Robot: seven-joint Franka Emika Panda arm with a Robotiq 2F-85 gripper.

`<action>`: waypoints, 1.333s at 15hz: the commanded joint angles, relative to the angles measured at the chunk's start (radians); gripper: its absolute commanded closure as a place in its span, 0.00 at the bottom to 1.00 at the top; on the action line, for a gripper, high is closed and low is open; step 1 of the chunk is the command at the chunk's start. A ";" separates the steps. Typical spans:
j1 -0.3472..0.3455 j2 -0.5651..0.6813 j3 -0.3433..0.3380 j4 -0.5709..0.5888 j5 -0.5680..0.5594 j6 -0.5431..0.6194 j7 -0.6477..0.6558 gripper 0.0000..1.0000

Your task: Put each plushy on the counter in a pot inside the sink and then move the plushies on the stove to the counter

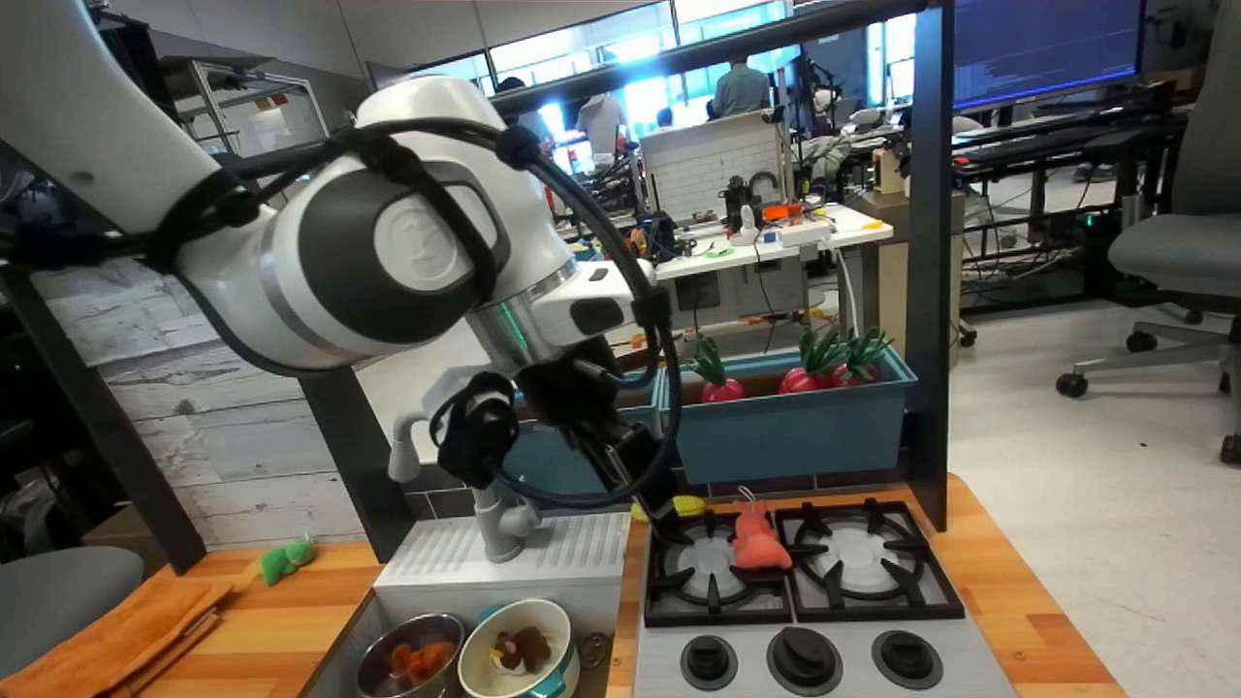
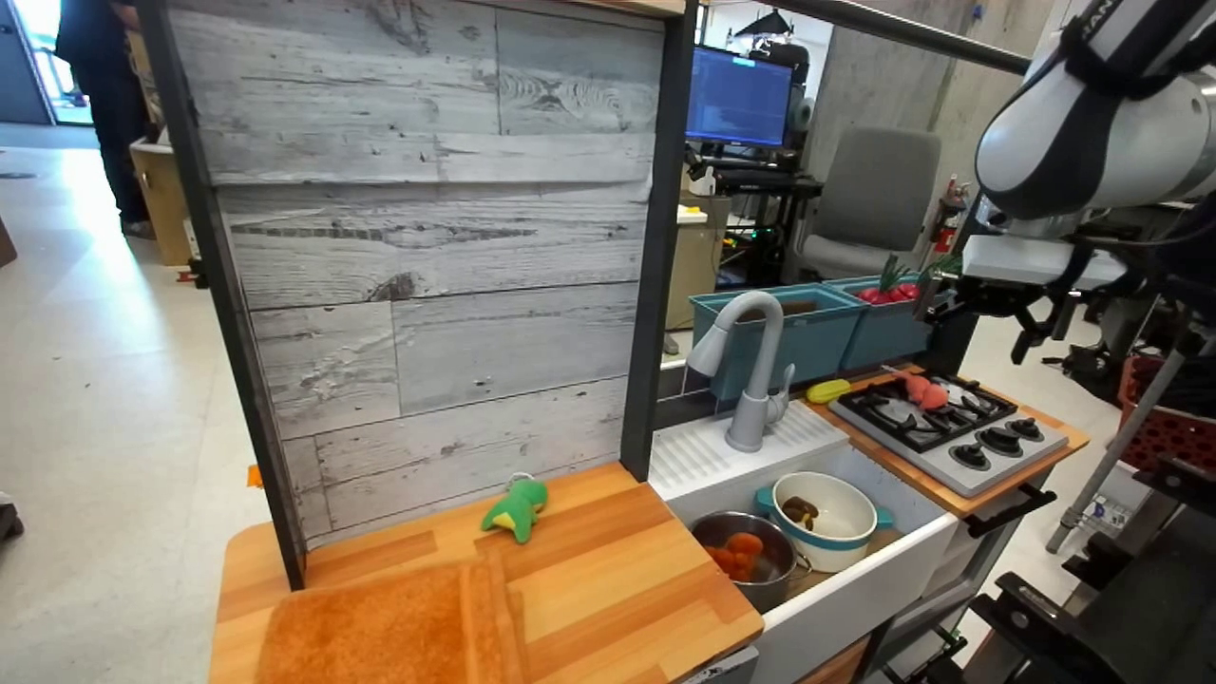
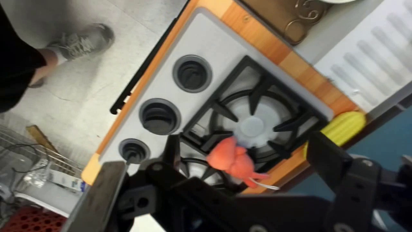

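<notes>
Stretching rearward, coral plushy [image 3: 236, 159], loop [image 3: 269, 187] hindmost

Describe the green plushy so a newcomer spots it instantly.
From the sink, take the wooden counter away from the stove, edged by a grey plank panel. The green plushy lies near that panel, beside an orange cloth. It is small and bright green with a yellow patch; the cloth is broad and flat.

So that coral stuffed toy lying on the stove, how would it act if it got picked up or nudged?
The coral toy looks padded and soft, so it would probably squash a little rather than crack. Its lumpy shape suggests it may flop over instead of rolling. Lying across the stove's black grates, it might snag slightly if pushed.
</notes>
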 commanded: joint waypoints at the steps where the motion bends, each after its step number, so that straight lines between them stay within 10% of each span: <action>1: -0.036 0.133 -0.029 0.165 0.010 -0.127 0.155 0.00; 5: -0.138 0.307 0.017 0.393 0.046 -0.175 0.337 0.00; 6: -0.111 0.207 0.007 0.258 -0.007 -0.134 0.280 0.00; 9: -0.143 0.298 0.020 0.358 0.001 -0.138 0.338 0.00; 20: -0.216 0.148 0.053 0.249 -0.206 -0.183 -0.248 0.00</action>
